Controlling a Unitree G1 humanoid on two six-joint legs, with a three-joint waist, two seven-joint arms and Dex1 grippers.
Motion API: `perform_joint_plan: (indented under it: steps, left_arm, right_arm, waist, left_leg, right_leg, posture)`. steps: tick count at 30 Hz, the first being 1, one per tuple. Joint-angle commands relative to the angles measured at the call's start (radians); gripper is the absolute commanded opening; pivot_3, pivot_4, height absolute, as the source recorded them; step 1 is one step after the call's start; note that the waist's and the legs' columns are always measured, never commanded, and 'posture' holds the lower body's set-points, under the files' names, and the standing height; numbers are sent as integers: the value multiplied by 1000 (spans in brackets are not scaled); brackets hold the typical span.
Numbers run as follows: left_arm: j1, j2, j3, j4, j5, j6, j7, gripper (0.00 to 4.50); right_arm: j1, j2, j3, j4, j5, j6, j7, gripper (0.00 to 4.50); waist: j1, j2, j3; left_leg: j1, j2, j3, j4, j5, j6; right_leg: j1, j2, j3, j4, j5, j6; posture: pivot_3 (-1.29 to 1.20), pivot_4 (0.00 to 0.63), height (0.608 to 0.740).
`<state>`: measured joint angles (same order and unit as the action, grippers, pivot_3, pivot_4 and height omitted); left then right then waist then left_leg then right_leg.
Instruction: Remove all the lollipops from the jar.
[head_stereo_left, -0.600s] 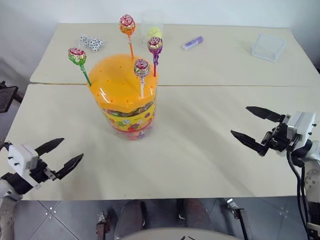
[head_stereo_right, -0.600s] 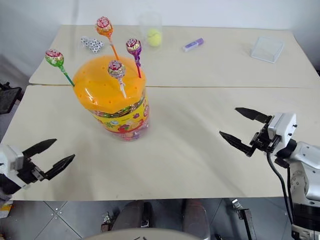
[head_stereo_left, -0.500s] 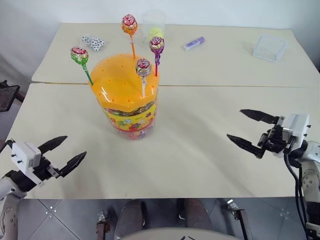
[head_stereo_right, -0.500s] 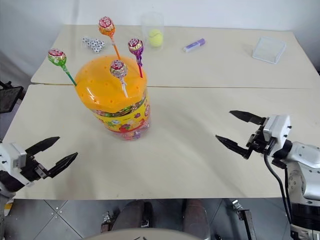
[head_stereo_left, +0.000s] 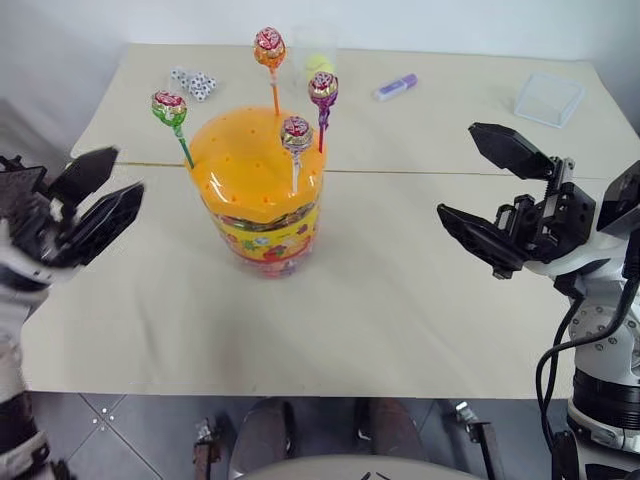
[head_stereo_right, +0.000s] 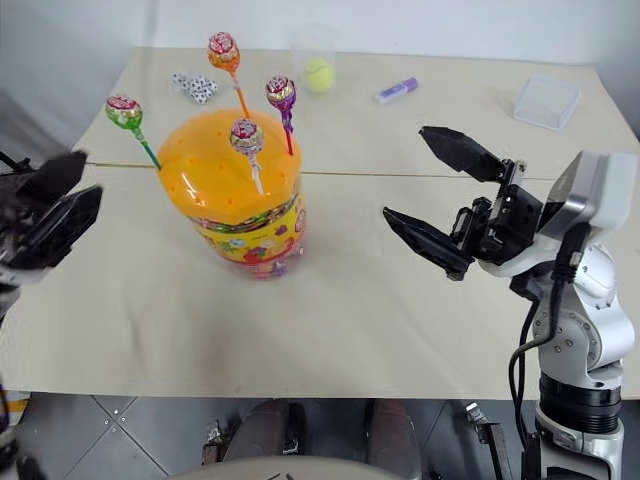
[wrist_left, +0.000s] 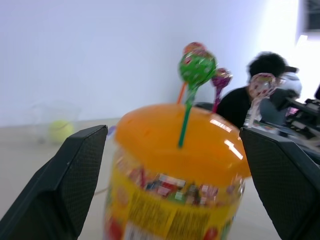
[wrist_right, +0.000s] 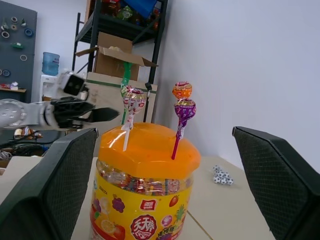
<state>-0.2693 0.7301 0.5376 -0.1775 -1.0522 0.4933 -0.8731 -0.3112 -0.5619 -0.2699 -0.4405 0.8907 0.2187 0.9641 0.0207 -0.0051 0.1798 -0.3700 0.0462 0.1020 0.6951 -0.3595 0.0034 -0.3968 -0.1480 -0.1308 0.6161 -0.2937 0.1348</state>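
Surface (head_stereo_left: 400, 320): cream top in two joined panels, seam running behind the jar.

Right pincer (head_stereo_left: 485, 190): has risen and moved in toward the jar since the earlier frame; now raised over the surface's right half, black fingers spread wide, holding nothing.

Left pincer (head_stereo_left: 95, 205): likewise lifted from the near left corner; now raised off the left edge, level with the jar, fingers wide apart, empty.

Jar (head_stereo_left: 262, 205): unmoved, standing upright left of centre on the near panel. Clear tub, wrapped candy inside, yellow label with fruit pictures; a red logo on the label in the right wrist view is not legible. Domed orange lid dotted with small holes.

Lollipops: four, all standing in the lid as before. Green stick (head_stereo_left: 170, 106) leans off the left rim; orange stick (head_stereo_left: 269, 47) at the back; purple stick (head_stereo_left: 323, 87) at the right; white stick (head_stereo_left: 296, 133) nearest the front. Heads in shiny pink, red and purple wrappers, print unreadable.
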Motion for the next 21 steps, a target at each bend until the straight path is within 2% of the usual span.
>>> perform_joint_plan:
  steps: [1, 4, 13, 15, 16, 19, 21]
  left_arm:
    - [-84, 12, -60, 29, 46, -11, -28, 4307]
    - [-131, 5, -80, 47, 40, 5, -38, 3658]
    - [-209, -13, -121, 96, 41, 20, -76, 843]
    - [-232, -34, -91, 108, -20, 50, -50, 207]
    - [-252, -49, -61, 117, -77, 75, -17, 64]
    - [-295, -78, 20, 154, -172, 104, 84, 64]
    - [-299, -71, 91, 202, -171, 90, 180, 64]
  right_arm:
    - [3, -9, -11, -37, 18, -1, 1, 4500]
    - [16, -13, -15, -42, 16, 0, 6, 4500]
    - [64, -11, -22, -60, -7, -24, 10, 4500]
    - [63, -15, -20, -57, -5, -24, 21, 4500]
    - [58, -18, -15, -52, -6, -25, 35, 4500]
    - [35, -22, 9, -35, -10, -21, 73, 4500]
    - [8, -28, 44, -13, -24, -20, 127, 4500]
  waist:
    - [-1, 0, 0]
    - [-9, 0, 0]
    - [-19, 0, 0]
    - [-20, 0, 0]
    - [-19, 0, 0]
    - [-19, -2, 1]
    - [-24, -2, 1]
  left_leg:
    - [0, 0, 0, 0, 0, 0]
    - [0, 1, 1, -1, 0, 0]
    - [0, 1, 1, -1, 0, 0]
    - [0, 1, 1, -1, 0, 0]
    - [0, 1, 1, -1, 0, 0]
    - [-1, 1, 0, 1, 0, 0]
    - [-1, 1, -1, 1, 0, 0]
  right_leg:
    - [0, 0, 0, 0, 0, 0]
    - [-1, 1, 0, 0, 0, 0]
    - [-1, 1, 1, 0, 0, 0]
    - [-1, 1, 1, 0, 0, 0]
    - [-1, 1, 1, 0, 0, 0]
    - [-1, 1, 1, 0, 0, 0]
    - [-1, 1, 1, 0, 0, 0]
  posture:
    - [0, 150, 740]
    - [0, 150, 740]
    - [0, 150, 740]
    - [0, 150, 740]
    - [0, 150, 740]
    - [0, 150, 740]
    - [0, 150, 740]
